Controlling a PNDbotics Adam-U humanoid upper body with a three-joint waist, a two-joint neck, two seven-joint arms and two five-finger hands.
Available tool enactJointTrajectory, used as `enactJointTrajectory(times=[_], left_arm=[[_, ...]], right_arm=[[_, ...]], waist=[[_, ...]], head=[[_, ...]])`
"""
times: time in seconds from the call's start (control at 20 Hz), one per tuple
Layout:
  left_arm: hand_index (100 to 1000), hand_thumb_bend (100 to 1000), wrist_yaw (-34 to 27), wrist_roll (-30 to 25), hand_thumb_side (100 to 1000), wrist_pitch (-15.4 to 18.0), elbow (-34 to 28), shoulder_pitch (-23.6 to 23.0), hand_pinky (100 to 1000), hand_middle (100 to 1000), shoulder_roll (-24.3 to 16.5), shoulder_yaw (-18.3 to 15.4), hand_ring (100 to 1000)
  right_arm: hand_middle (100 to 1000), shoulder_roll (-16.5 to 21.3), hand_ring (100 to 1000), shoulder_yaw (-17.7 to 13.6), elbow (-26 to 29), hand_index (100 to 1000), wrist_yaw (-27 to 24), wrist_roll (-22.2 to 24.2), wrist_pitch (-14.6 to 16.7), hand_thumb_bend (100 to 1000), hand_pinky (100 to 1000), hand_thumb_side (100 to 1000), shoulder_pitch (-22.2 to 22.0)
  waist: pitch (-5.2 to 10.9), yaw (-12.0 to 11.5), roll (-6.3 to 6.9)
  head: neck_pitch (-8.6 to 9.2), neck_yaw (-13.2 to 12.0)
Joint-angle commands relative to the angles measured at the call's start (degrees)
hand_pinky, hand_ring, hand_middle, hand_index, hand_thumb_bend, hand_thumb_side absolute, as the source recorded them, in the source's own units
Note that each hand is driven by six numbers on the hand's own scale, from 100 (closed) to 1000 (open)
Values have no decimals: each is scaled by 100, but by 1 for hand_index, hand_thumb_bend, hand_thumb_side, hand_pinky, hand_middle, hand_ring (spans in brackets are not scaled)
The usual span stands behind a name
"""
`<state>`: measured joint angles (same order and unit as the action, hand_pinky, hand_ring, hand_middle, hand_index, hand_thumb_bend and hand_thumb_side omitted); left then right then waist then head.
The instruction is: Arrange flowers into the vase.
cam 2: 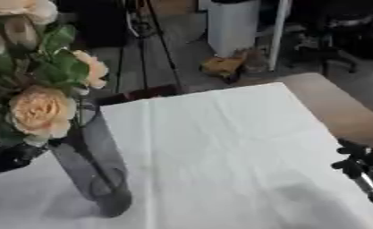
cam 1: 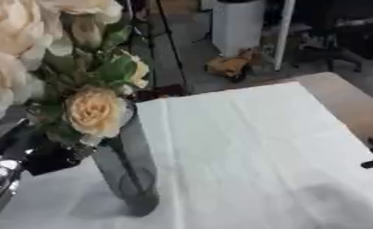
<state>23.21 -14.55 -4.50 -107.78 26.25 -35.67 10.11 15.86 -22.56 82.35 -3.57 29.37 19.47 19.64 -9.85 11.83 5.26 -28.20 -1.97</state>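
Several cream-peach flowers [cam 1: 94, 111] with green leaves stood in a tall dark smoky glass vase [cam 1: 131, 172], stems visible through the glass. Vase sat upright near the front-left of the worktop [cam 1: 252, 147], which was covered by a white cloth with fold creases. Blooms crowded the upper left of both views; one full rose sat just above the vase rim, a smaller bud [cam 2: 93, 68] higher up. Left hand [cam 1: 40, 154]: black, pressed against the vase's left side just under the blooms; couldn't tell whether its fingers were curled round the glass. Right hand [cam 2: 361, 165]: black, at the right edge of the worktop, well apart from the vase, holding nothing; finger pose unclear. Further back: bare tan worktop corner, then floor with a white bin [cam 1: 238, 24] and a tripod's legs.
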Motion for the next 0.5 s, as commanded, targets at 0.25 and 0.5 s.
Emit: enactJointTrajectory(times=[0.25, 0.5], left_arm=[[715, 498, -15, 123, 977, -2, -112, 60, 623, 530, -51, -28, 676], [712, 538, 9, 389, 904, -1, -311, 161, 624, 539, -28, -87, 679]], right_arm=[[383, 140, 970, -27, 137, 700, 4, -5, -12, 471, 660, 531, 51], [383, 134, 970, -30, 142, 700, 6, -9, -15, 471, 661, 532, 47]], waist=[[126, 9, -3], [137, 12, -8]], head=[[11, 4], [30, 7]])
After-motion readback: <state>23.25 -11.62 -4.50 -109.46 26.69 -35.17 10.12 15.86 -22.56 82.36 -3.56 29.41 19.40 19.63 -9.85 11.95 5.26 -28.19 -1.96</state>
